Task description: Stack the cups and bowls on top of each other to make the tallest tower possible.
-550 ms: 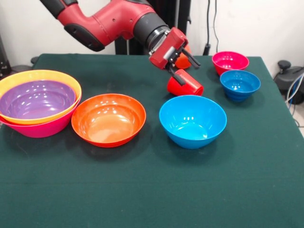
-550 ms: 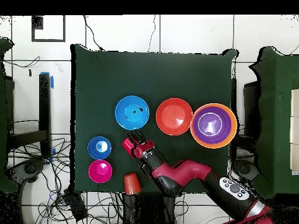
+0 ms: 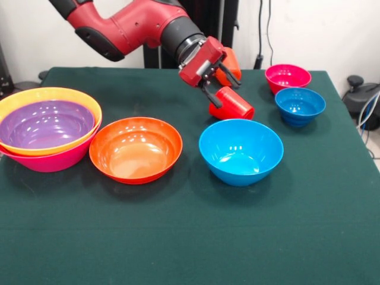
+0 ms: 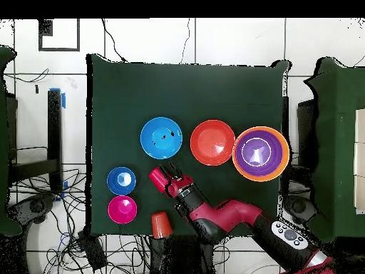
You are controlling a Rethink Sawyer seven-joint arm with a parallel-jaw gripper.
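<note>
The tower [image 3: 47,127] so far is a nest of three bowls at the surface's [image 3: 190,237] left edge in the front view: a purple bowl [image 3: 46,123] inside a yellow-orange bowl [image 3: 83,102], inside a pink bowl [image 3: 53,161]. Beside it sits a red-orange bowl [image 3: 135,148], then a medium blue bowl [image 3: 240,151] near the middle. A small blue bowl [image 3: 300,105] and a magenta bowl [image 3: 287,77] stand toward the far right corner.

The pincer [image 3: 221,83] is pinching the red cup [image 3: 233,104], which hangs tilted on its side, rim toward the blue bowl, seemingly just clear of the cloth. The orange cup [image 3: 230,64] stands behind the arm's [image 3: 130,27] wrist near the far edge.

Risks, as I judge them: the grip sits at the cup's narrow end, and glossy tapered plastic could slip or swing out during a carry. The cup is tilted, so releasing it without righting it would let it roll. The wrist passes near the orange cup and could knock it over. A low path toward the nest may clip the bowl rims between.
</note>
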